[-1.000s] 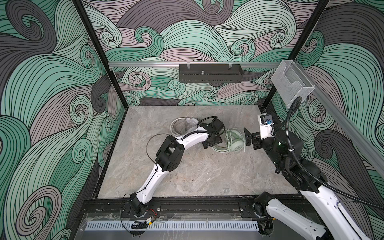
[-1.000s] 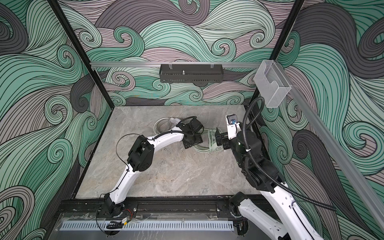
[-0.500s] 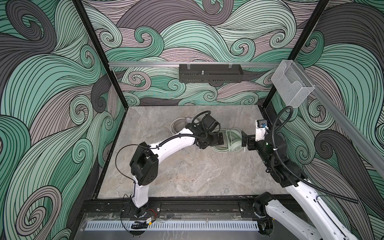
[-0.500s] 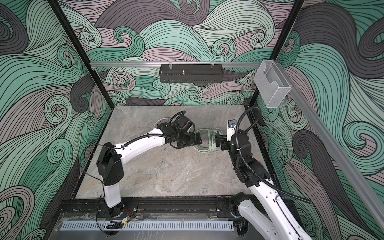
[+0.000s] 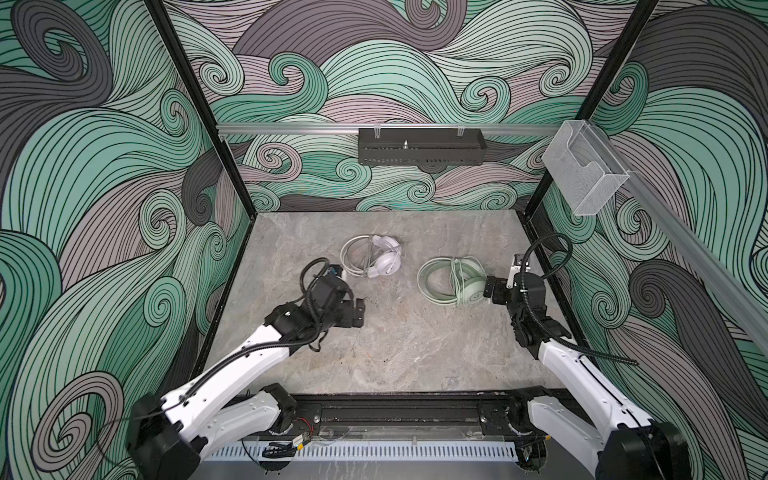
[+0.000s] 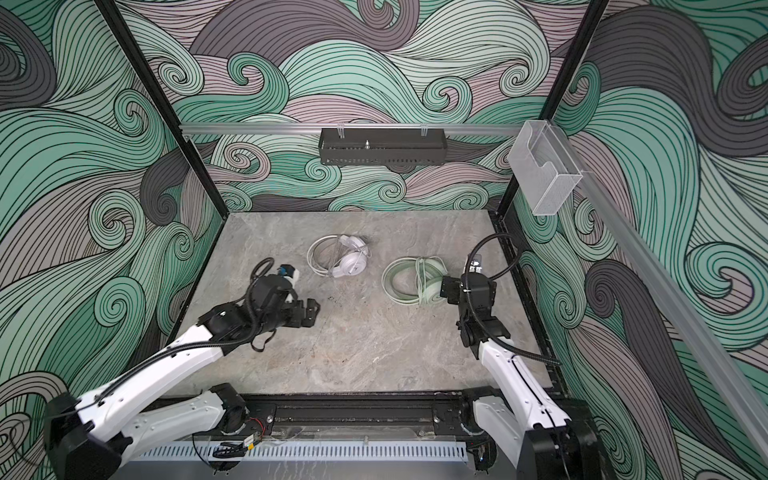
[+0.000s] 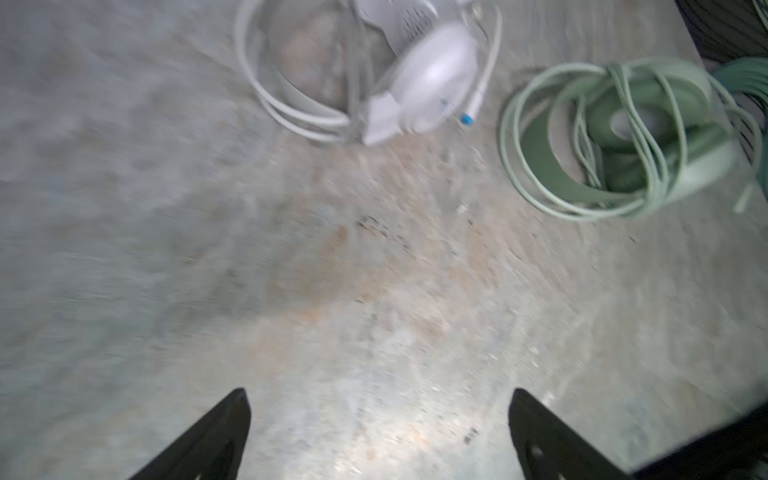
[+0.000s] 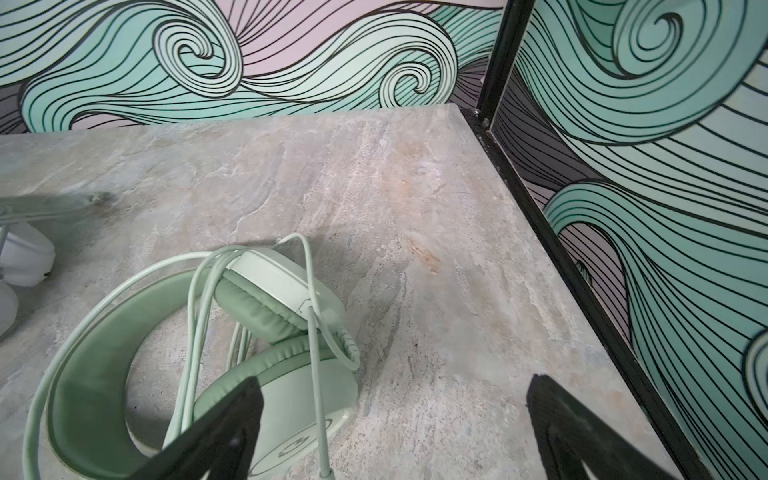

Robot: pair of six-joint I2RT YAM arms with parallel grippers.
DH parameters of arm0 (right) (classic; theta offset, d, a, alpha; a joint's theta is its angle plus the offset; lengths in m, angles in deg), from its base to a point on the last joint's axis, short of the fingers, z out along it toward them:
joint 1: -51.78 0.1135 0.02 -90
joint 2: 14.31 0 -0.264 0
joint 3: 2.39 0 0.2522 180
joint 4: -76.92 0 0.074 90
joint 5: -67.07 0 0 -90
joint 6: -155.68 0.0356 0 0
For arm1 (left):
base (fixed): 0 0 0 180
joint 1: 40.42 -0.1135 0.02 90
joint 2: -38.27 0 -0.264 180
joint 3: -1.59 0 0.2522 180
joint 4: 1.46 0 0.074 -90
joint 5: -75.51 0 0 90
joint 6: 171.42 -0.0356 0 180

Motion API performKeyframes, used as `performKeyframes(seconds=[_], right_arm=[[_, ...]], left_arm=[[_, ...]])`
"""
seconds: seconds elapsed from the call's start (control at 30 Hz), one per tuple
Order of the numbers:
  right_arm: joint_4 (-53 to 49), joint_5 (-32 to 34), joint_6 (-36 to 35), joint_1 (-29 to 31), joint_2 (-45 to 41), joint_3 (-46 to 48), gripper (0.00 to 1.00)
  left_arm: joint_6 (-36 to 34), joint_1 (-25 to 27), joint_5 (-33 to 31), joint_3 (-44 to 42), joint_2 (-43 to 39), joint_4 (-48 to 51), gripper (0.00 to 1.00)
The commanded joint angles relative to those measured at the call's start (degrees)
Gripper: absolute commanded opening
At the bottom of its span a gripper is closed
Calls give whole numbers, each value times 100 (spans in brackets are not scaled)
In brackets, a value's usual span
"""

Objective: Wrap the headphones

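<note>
The left gripper (image 7: 378,395) is seen with its black jaws spread wide and nothing between them. It is held over the grey stone-patterned tabletop (image 5: 395,357), near the all-white wired over-ear headset (image 5: 376,259) but apart from it. The right gripper (image 8: 397,380) is likewise spread wide and empty. In the right wrist view one of its fingers (image 8: 224,424) is seen in front of the lower earcup of the pale mint green wired over-ear headset (image 8: 270,332); contact cannot be told. Both headsets are laid flat around mid-table, the white one to the left and further back, the mint one beside it, not touching. Each thin cable is looped around its own headset. A blue-tipped plug (image 7: 466,119) is seen at the white earcup.
</note>
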Motion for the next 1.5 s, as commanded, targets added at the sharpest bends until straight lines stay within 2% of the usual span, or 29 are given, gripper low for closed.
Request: performKeyframes(seconds=[0.0, 0.07, 0.13, 0.2, 0.3, 0.4, 0.5, 0.53, 0.6, 0.8, 0.83, 0.9, 1.0, 1.13, 1.47], right_arm=[[1079, -349, -374, -147, 391, 100, 100], [1354, -389, -380, -232, 682, 143, 100], [1581, -414, -341, -273, 952, 142, 100], [1821, -457, -297, -291, 1169, 129, 100], [2190, -480, -212, -309, 1465, 110, 100], [2342, -475, -173, -318, 1736, 66, 100], [2661, -498, -317, -331, 1907, 167, 100], [2850, -528, -360, -343, 1940, 250, 100], [3227, -700, -431, -403, 1979, 403, 100], [3806, -1037, -511, -485, 2274, 601, 100], [3940, -1034, -512, -485, 2370, 632, 100], [4202, -982, -490, -485, 2554, 697, 100], [4451, -835, -432, -485, 2843, 705, 100], [4616, -742, -403, -492, 3233, 602, 100], [4442, -766, -380, -518, 3200, 552, 100]], left_arm=[[-1345, -658, -1474, -568, -718, -560, 99], [-1916, -1143, -1806, -1121, -1023, -1289, 99], [-2338, -1723, -1777, -1648, -1127, -2103, 99], [-2130, -2248, -1774, -1925, -943, -2622, 99], [-2312, -2435, -2248, -2509, -578, -3916, 98], [-2087, -2671, -2482, -2836, -25, -4998, 98], [-1754, -2884, -2300, -2688, 618, -5291, 99], [-1891, -2923, -2200, -2720, 961, -5773, 99], [-1942, -2993, -2087, -2428, 1588, -6078, 99], [-2086, -3453, -1097, -2178, 3141, -7642, 99], [-2134, -3514, -674, -2244, 3263, -7821, 99], [-2257, -3529, -543, -2348, 3452, -8222, 99], [-2047, -3568, -673, -1905, 3459, -7330, 99], [-2054, -3586, -633, -1930, 3460, -7402, 99], [-2056, -3586, -627, -1926, 3459, -7386, 99]])
